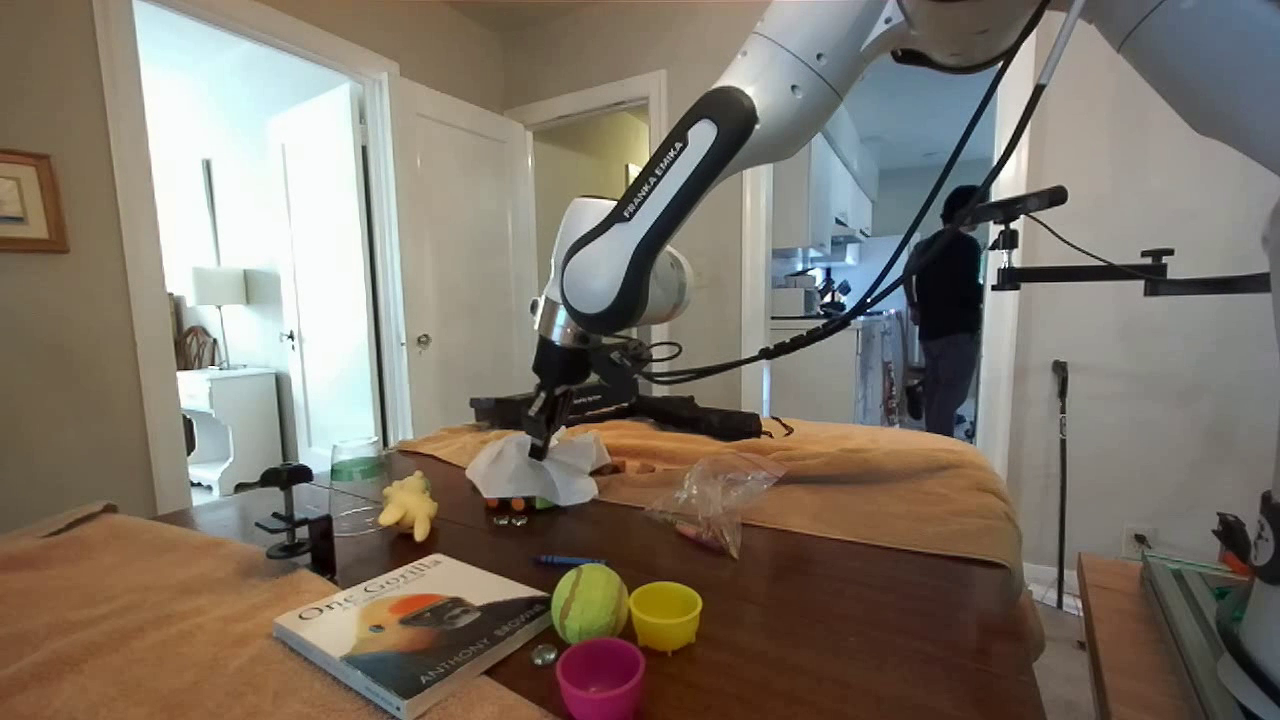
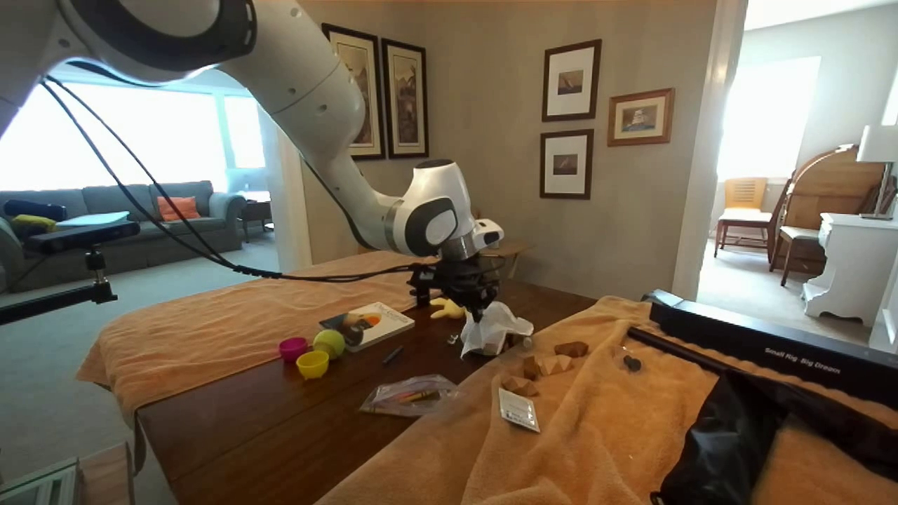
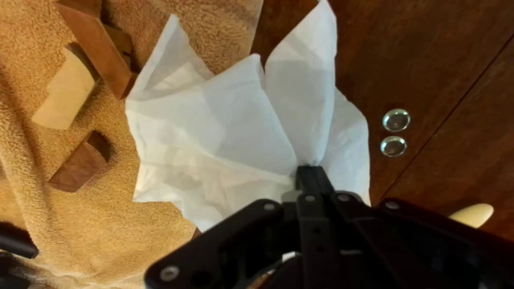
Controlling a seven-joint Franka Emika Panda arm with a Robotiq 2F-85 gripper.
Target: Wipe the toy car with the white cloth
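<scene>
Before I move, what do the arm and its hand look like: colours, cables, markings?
The arm is whitish grey and rounded, with black trim and white FRANKA EMIKA lettering. A silver-coloured collar leads to the black hand, which has slim black fingers and grey screw heads. Mostly black cables run outside the arm, gathered together toward the hand.

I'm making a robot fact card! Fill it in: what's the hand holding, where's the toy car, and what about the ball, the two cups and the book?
Hand: shut on the white cloth
Toy car: mostly hidden; orange and dark bits show under the cloth's edge
Book: One Gorilla, lying flat
Ball: yellow-green, beside the book
Yellow cup: beside the ball
Pink cup: beside the ball too
Car wiped yet: can't tell
</scene>
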